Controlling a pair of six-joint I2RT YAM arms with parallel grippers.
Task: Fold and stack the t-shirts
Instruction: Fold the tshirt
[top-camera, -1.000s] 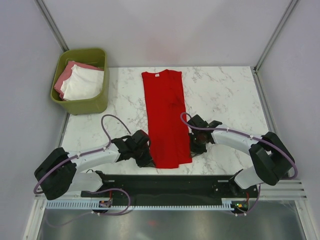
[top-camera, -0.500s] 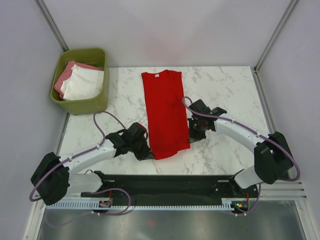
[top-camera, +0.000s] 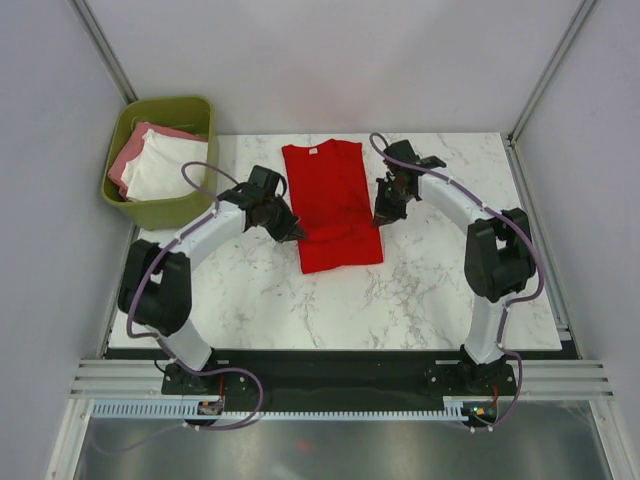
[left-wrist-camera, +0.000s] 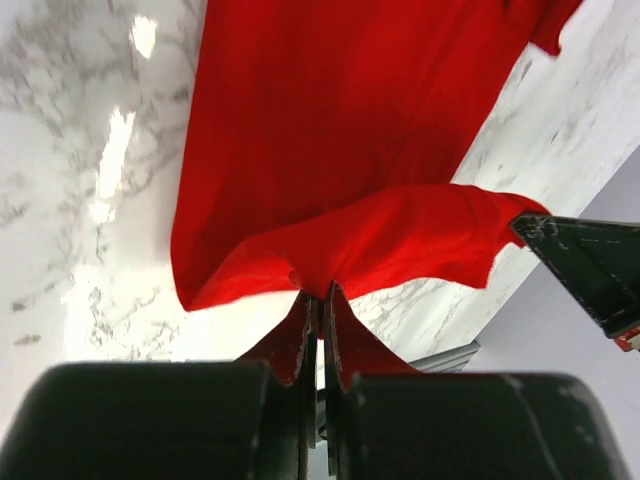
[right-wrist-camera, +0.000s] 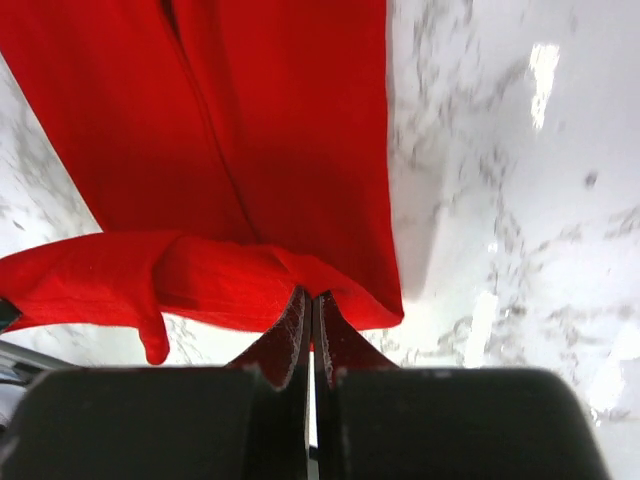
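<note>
The red t-shirt lies on the marble table, its lower part lifted and carried toward the collar, a fold forming at the near end. My left gripper is shut on the shirt's left hem corner; the left wrist view shows red cloth pinched between its jaws. My right gripper is shut on the right hem corner; red cloth shows pinched in the right wrist view. A white t-shirt and a pink t-shirt lie in the bin.
The olive-green bin stands at the table's back left corner. The marble table is bounded by grey walls at the back and sides. The left arm's cable loops over the table near the bin.
Both grippers have moved away from the near edge toward the back, carrying the red shirt's hem with them. The shirt's visible length has shortened as its lower part doubles over.
</note>
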